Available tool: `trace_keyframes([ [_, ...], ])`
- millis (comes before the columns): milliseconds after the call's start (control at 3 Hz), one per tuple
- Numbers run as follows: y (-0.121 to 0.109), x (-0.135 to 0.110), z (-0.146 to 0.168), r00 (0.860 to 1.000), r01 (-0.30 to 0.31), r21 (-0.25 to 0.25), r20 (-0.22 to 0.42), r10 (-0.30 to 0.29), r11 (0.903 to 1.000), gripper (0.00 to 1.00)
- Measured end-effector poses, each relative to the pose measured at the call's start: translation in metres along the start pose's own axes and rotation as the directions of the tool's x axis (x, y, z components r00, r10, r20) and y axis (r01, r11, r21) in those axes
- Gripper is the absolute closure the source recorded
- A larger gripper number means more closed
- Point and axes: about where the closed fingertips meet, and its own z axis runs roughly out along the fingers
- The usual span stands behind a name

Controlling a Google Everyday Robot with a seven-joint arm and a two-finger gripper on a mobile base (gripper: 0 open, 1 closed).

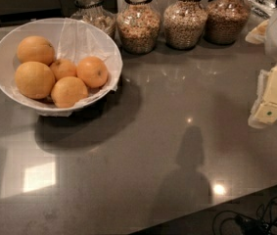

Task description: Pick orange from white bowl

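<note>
We read no text, label, brand or number anywhere in the view. The one mark we record is a small dark green dot (268, 114) on a pale face of the gripper (265, 112). The gripper is at the right edge of the view, over the counter (152, 146), well apart from the bowl (1, 77).

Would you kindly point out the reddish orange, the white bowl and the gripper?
reddish orange (92, 71), camera view, its skin's middle.
white bowl (3, 50), camera view, left inner wall.
gripper (269, 104), camera view, right edge, pale body.
</note>
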Motion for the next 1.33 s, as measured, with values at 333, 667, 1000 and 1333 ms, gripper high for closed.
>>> trace_keyframes([
  [333,0.000,0.000,0.000,1.000,0.000,0.000,0.000,0.000,1.0000,0.00],
  [667,-0.011,-0.019,0.010,0.998,0.014,0.019,0.057,-0.015,0.9997,0.00],
  [1000,-0.035,-0.059,0.031,0.989,0.060,0.042,0.129,-0.065,0.9973,0.00],
  [1333,-0.053,-0.098,0.045,0.975,0.104,0.049,0.191,-0.111,0.9934,0.00],
])
